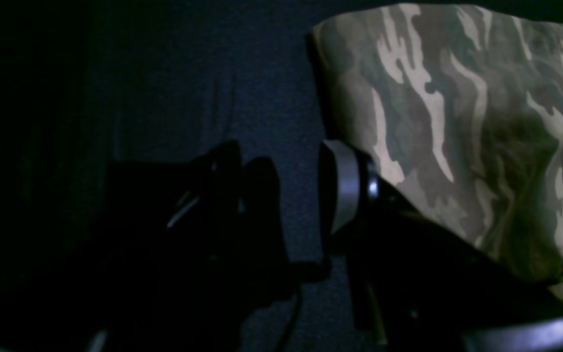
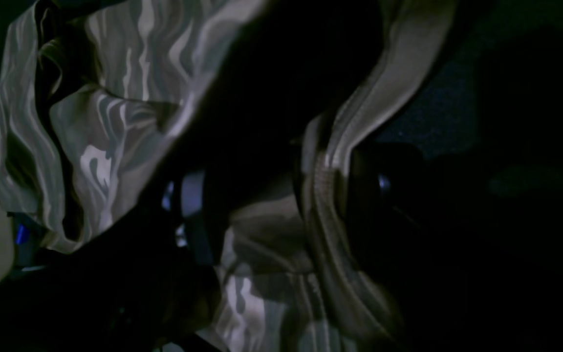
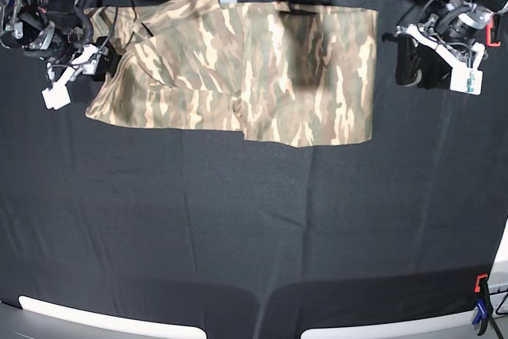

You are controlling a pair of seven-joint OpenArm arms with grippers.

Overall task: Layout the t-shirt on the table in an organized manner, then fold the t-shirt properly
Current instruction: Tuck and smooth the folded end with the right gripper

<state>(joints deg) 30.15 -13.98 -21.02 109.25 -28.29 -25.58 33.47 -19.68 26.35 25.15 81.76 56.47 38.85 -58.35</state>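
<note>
Showing base view: the t-shirt (image 3: 262, 69) lies spread on the table (image 3: 238, 228) along its far edge, partly folded.
Left wrist view: left gripper (image 1: 281, 195) with jaws apart, empty, just beside the shirt's edge.
Right wrist view: right gripper (image 2: 271, 195) with jaws spread wide astride a hem fold.

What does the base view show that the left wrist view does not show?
Only the base view shows the whole t-shirt lying partly bunched near the far edge of the table, both arms, the right gripper at the shirt's sleeve end, and a clamp at the near corner.

Only the left wrist view shows the left gripper up close, its jaws apart with only black cloth between them, one finger next to the shirt's edge.

Both show the camouflage shirt on the black table and the left gripper beside it.
</note>
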